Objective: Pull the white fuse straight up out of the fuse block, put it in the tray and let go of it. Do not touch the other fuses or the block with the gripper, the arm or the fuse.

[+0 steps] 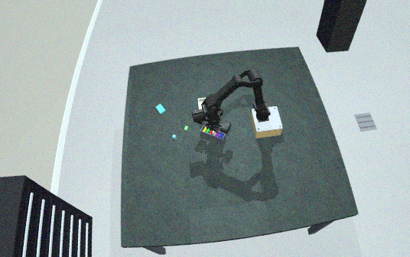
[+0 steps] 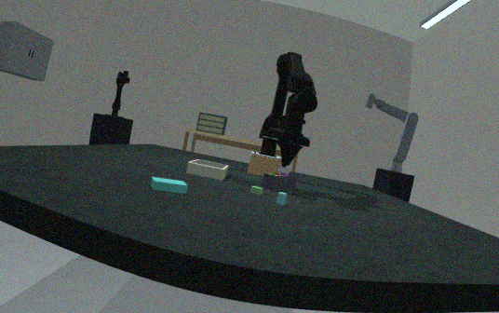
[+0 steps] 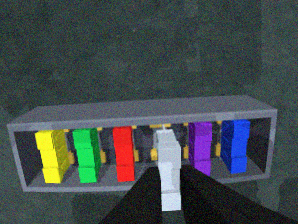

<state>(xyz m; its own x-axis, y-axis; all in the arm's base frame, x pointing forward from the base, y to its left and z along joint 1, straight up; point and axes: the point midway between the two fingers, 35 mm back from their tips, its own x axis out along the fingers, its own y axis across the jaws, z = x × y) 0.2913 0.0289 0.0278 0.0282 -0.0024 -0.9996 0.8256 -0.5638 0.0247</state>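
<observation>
White fuse: we have it upright between the fingertips, the white fuse [image 1: 213, 132] [image 2: 284, 170] [image 3: 170, 167] showing above its place in the row; we cannot tell whether its lower end is fully free.
Tool: the tool [image 1: 214, 128] [image 2: 285, 165] [image 3: 168, 175] is closed on the white fuse, narrow and pointing down.
Pull: we judge this to be the extraction, so we should rise straight, without twist or sideways drift, until the lower end clears the walls.
Red and purple fuses: the red fuse [image 1: 211, 131] [image 3: 125, 155] and purple fuse [image 1: 218, 135] [image 3: 200, 140] are seated on either side; a lean could brush one.
Fuse block: the fuse block [image 1: 207, 136] [image 2: 279, 183] [image 3: 145, 112] sits left of the worktop's middle in the top view, nearer its upper edge than its lower; if it lifts too, we should stop.
Arm: the arm [image 1: 229, 86] [image 2: 296, 84] arches from its base toward the upper edge, then reaches left and drops its wrist over the block.
Tray: the tray [image 1: 201, 99] [image 2: 207, 171] lies between block and upper edge; we should travel there only once clear, lower, then let go.
Worktop: on the worktop [image 1: 172, 210] [image 2: 93, 196], the cyan block [image 1: 160, 108] [image 2: 168, 185] lies toward the upper-left corner, well apart.
</observation>
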